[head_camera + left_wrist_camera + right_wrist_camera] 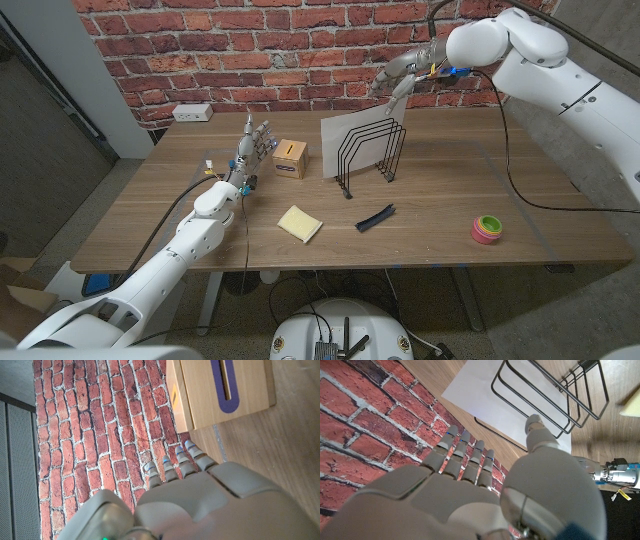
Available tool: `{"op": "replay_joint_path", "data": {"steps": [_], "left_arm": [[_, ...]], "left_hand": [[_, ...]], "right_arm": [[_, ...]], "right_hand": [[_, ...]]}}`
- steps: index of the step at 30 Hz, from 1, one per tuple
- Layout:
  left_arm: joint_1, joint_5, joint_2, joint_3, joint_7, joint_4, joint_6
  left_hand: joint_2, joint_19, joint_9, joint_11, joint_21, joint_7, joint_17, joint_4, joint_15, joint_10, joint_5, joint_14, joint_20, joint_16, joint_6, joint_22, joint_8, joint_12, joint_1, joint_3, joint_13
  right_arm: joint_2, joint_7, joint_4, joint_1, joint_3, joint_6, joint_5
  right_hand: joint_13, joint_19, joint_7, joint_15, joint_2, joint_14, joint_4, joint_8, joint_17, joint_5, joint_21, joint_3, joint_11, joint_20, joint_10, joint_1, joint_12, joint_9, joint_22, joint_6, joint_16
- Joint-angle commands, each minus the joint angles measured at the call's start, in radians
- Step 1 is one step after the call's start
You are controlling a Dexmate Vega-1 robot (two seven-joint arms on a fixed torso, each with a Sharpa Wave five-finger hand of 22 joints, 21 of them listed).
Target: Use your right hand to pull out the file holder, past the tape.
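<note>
Approach step: right hand [403, 76], fingers loosely apart and empty, hovers behind the black wire file holder [368, 156]; next it likely must lower and hook it

wooden box [222, 390]: cut off by frame edge | file holder [555, 395]: base in clear view

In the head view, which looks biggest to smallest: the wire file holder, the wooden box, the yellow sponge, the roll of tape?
1. file holder
2. and 3. sponge and wooden box, about alike
4. tape
</note>
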Motion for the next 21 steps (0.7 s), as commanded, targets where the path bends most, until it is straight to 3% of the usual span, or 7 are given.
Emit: {"op": "replay_joint_path", "data": {"steps": [1,16,21], "left_arm": [[0.000,0.000,0.000,0.000,0.000,0.000,0.000],[0.000,0.000,0.000,0.000,0.000,-0.001,0.000],[0.000,0.000,0.000,0.000,0.000,0.000,0.000]], "left_hand": [[0.010,0.009,0.002,-0.009,0.007,-0.009,0.003,0.007,-0.004,-0.001,0.004,0.006,-0.001,0.006,0.002,0.006,0.004,0.006,-0.003,0.000,0.006],[0.010,0.009,0.002,-0.007,0.007,-0.008,0.003,0.007,-0.003,0.000,0.004,0.006,-0.001,0.006,0.002,0.006,0.004,0.006,-0.002,0.000,0.006],[0.010,0.009,0.002,-0.007,0.007,-0.008,0.003,0.007,-0.004,-0.002,0.004,0.006,-0.001,0.006,0.002,0.006,0.004,0.006,-0.003,0.000,0.006]], "right_arm": [[0.019,-0.039,0.067,0.004,0.000,0.114,-0.017],[0.032,-0.077,0.123,0.004,-0.001,0.207,-0.039],[0.033,-0.099,0.129,-0.006,0.005,0.226,-0.040]], "right_hand": [[0.004,0.019,-0.006,-0.152,0.002,0.024,0.000,0.008,0.005,0.010,0.005,-0.007,-0.002,-0.007,0.025,0.022,0.007,0.006,0.005,0.021,0.013],[0.006,0.073,-0.029,-0.170,-0.015,0.099,0.005,0.025,0.016,0.027,0.007,-0.035,-0.024,-0.040,0.106,0.048,0.017,0.006,0.005,0.091,0.052],[0.006,0.095,-0.039,-0.176,-0.012,0.131,0.007,0.034,0.022,0.037,0.007,-0.046,-0.054,-0.056,0.140,0.061,0.020,0.005,0.006,0.130,0.068]]}}
